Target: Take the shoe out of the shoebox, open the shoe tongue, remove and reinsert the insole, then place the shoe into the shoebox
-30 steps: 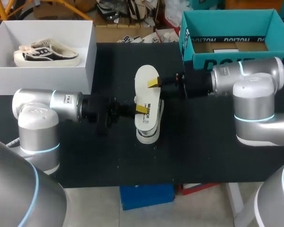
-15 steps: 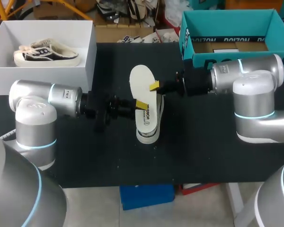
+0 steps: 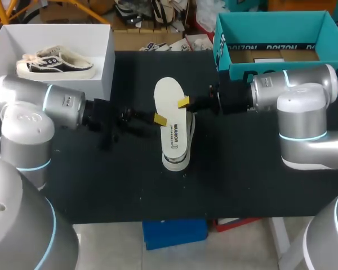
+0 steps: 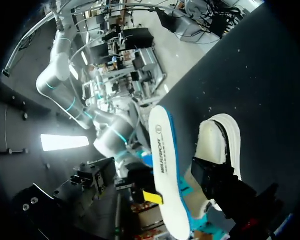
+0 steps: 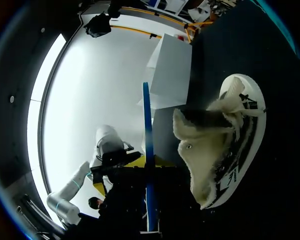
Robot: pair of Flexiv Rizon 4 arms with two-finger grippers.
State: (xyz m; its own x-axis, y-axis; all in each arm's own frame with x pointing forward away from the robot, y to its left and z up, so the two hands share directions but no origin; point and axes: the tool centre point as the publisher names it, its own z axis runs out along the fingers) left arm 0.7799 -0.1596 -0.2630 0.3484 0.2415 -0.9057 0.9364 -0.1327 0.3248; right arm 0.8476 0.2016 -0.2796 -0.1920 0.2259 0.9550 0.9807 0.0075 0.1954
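Backing off: left arm has pulled back toward its own side. Left end effector (image 3: 159, 119) is now at the edge of the white, blue-edged foam insole (image 3: 170, 95); it's let go. Right end effector (image 3: 183, 102) hasn't moved and is pinching the insole's other edge, holding it over the white fleece-lined shoe (image 3: 177, 156) on the black surface (image 3: 242, 174). So insole's out, carried by the right arm alone; reinsert is next. Right wrist view shows the insole edge-on plus the fleece lining, which head view hides. Left wrist view shows its printed face.

The insole (image 3: 170, 109) hides most of the shoe (image 3: 176, 157) and the right pincer's (image 3: 183, 102) lower fingertip.
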